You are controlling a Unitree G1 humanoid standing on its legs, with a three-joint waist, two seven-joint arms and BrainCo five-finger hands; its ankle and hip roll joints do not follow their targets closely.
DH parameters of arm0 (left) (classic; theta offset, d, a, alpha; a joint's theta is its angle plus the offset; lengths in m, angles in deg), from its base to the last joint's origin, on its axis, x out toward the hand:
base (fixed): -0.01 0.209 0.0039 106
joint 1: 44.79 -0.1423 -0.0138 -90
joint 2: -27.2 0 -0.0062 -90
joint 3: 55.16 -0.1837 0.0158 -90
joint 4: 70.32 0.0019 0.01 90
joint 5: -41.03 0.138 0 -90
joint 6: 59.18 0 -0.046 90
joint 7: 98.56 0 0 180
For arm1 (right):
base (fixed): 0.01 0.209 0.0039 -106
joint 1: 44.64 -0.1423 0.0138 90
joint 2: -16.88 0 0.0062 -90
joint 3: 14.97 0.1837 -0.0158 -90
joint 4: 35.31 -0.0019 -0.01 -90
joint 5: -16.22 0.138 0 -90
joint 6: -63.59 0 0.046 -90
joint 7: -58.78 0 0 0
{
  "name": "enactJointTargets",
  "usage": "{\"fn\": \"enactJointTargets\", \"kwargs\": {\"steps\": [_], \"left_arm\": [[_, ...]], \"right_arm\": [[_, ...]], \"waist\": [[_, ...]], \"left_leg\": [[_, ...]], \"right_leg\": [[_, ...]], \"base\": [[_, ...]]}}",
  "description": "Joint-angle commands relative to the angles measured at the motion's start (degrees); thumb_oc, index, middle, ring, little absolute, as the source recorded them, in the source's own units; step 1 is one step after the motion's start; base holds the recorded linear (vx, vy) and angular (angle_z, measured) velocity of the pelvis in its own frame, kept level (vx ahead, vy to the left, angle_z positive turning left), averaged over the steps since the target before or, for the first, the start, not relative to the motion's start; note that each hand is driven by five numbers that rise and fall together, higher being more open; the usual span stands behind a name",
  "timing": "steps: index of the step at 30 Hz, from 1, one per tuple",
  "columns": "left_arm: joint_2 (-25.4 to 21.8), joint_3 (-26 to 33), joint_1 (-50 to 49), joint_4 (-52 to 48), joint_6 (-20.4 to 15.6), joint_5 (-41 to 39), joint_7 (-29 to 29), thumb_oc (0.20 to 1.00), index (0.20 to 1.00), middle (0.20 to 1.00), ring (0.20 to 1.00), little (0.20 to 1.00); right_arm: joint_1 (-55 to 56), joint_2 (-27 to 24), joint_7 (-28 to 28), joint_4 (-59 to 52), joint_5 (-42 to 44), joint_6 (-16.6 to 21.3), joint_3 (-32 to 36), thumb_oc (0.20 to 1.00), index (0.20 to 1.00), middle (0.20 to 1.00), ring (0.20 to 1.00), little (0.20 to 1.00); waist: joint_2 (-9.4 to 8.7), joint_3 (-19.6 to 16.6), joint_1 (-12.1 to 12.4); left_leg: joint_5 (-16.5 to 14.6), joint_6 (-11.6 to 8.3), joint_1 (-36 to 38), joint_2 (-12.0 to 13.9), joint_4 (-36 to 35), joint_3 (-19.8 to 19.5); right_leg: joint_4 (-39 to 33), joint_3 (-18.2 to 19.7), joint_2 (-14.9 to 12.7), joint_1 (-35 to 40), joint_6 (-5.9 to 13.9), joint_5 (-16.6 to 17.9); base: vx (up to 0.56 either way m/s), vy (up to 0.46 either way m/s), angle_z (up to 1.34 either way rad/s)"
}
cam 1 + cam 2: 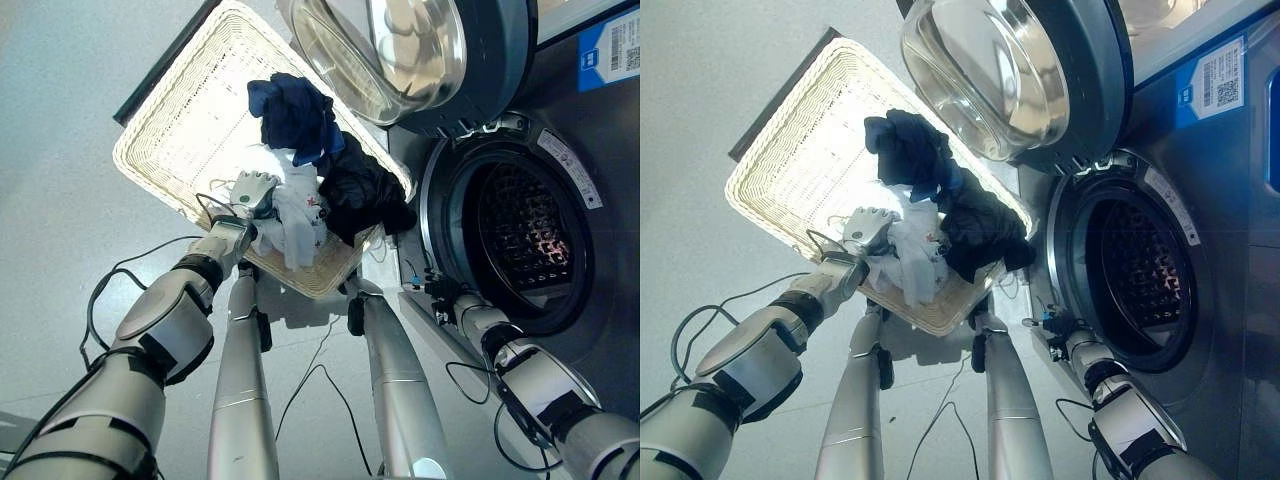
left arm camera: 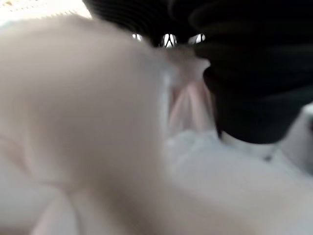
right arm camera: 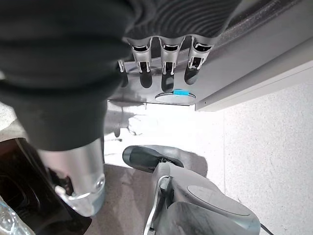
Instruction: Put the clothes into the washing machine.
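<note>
Left robot hand (image 1: 252, 190), frame centre, buried in white garment (image 1: 298, 225) in wicker basket (image 1: 170, 130), finger state unreadable; likely risk: cloth snags the black garment (image 1: 365, 195), dragging it out.

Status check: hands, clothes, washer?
Left hand on white garment in basket. Right hand idle below washer opening. Door open, drum clear.

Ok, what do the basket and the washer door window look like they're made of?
Basket: pale woven wicker or rattan, going by the ribbed weave and braided rim; it could be plastic imitation. Door window: clear domed glass or plastic, glossy with reflections, set in a dark grey ring. The left hand rests on the white garment in the basket.
</note>
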Motion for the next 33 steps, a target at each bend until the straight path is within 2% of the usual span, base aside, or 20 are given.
{"fn": "enactJointTargets", "kwargs": {"steps": [1, 5, 11, 17, 21, 22, 23, 24, 33], "left_arm": [[2.41, 1.01, -1.9, 1.31, -3.26, 3.23, -0.74, 1.0, 1.0, 1.0, 1.0, 1.0], [2.1, 0.79, -2.54, 1.12, -4.2, 4.35, -1.63, 1.0, 1.0, 1.0, 1.0, 1.0], [2.11, 0.84, -3.44, 1.2, -3.46, 5.97, -1.79, 1.0, 1.0, 1.0, 1.0, 1.0], [2.24, 0.69, -4.05, 1.59, -1.0, 8.19, -0.24, 1.0, 1.0, 1.0, 1.0, 1.0], [2.52, 0.36, -4.29, 2.09, 2.54, 10.32, 1.6, 1.0, 1.0, 1.0, 1.0, 1.0], [2.63, 0.4, -4.42, 2.14, 3.27, 10.6, 1.99, 0.551, 0.551, 0.551, 0.551, 0.551], [2.63, 0.42, -4.53, 2.2, 3.33, 10.58, 1.95, 0.244, 0.244, 0.244, 0.244, 0.244], [2.57, 0.46, -4.74, 2.33, 3.53, 10.25, 2.35, 0.2, 0.2, 0.2, 0.2, 0.2], [3.04, 1.06, -4.8, 2.71, 3.84, 8.55, 2.27, 0.2, 0.2, 0.2, 0.2, 0.2]], "right_arm": [[2.26, -1.34, -0.82, 1.12, 1.52, 0.22, -0.73, 1.0, 1.0, 1.0, 1.0, 1.0], [2.49, -1.49, -0.76, 1.06, 1.47, 0.47, -0.64, 1.0, 1.0, 1.0, 1.0, 1.0], [2.7, -1.36, -0.99, 1.21, 1.29, 0.91, -0.53, 1.0, 1.0, 1.0, 1.0, 1.0], [2.59, -1.15, -1.2, 1.15, 1.27, 0.83, -0.5, 1.0, 1.0, 1.0, 1.0, 1.0], [2.43, -0.82, -1.48, 1.13, 1.43, 0.65, -0.76, 1.0, 1.0, 1.0, 1.0, 1.0], [2.43, -0.72, -1.51, 1.14, 1.39, 0.7, -0.74, 1.0, 1.0, 1.0, 1.0, 1.0], [2.44, -0.67, -1.53, 1.15, 1.41, 0.73, -0.75, 1.0, 1.0, 1.0, 1.0, 1.0], [2.44, -0.6, -1.55, 1.15, 1.52, 0.77, -0.82, 1.0, 1.0, 1.0, 1.0, 1.0], [2.05, -0.05, -1.69, 1.4, 1.72, 0.85, -0.93, 1.0, 1.0, 1.0, 1.0, 1.0]], "waist": [[0.15, 0.74, 0.49], [0.29, 0.74, 0.62], [0.51, 0.74, 0.76], [0.46, 0.74, 0.81], [0.28, 0.74, 0.78], [0.23, 0.74, 0.75], [0.2, 0.74, 0.75], [0.14, 0.74, 0.79], [-0.11, 0.74, 0.83]], "left_leg": [[-5.83, 0.35, -1.44, -4.36, 7.46, -0.03], [-5.78, 0.37, -1.46, -4.33, 7.37, -0.05], [-5.76, 0.4, -1.54, -4.34, 7.25, -0.02], [-5.72, 0.46, -1.82, -4.39, 7.33, -0.13], [-5.64, 0.47, -2.02, -4.38, 7.44, -0.13], [-5.64, 0.49, -2.04, -4.43, 7.43, -0.14], [-5.63, 0.5, -2.04, -4.44, 7.4, -0.16], [-5.58, 0.51, -2.03, -4.39, 7.25, -0.18], [-5.34, 0.53, -1.95, -4.51, 6.92, -0.33]], "right_leg": [[-15.02, -0.75, 3.55, 1.32, 4.96, 16.07], [-15.03, -0.74, 3.51, 1.28, 4.97, 16.05], [-14.93, -0.74, 3.51, 1.12, 4.96, 15.96], [-14.99, -0.77, 3.49, 0.92, 4.94, 16.1], [-15.06, -0.78, 3.52, 0.83, 4.91, 16.27], [-15.13, -0.74, 3.56, 0.81, 4.91, 16.33], [-15.18, -0.75, 3.56, 0.82, 4.91, 16.37], [-15.32, -0.82, 3.53, 0.89, 4.92, 16.42], [-15.76, -0.86, 3.6, 1.06, 4.9, 16.73]], "base": [[0.0, 0.0, 0.0], [0.0, 0.0, 0.0], [0.0, 0.0, 0.0], [0.0, 0.0, 0.0], [0.0, 0.0, 0.0], [0.0, 0.0, 0.0], [0.0, 0.0, 0.0], [0.0, 0.0, 0.0], [0.0, 0.0, 0.0]]}}
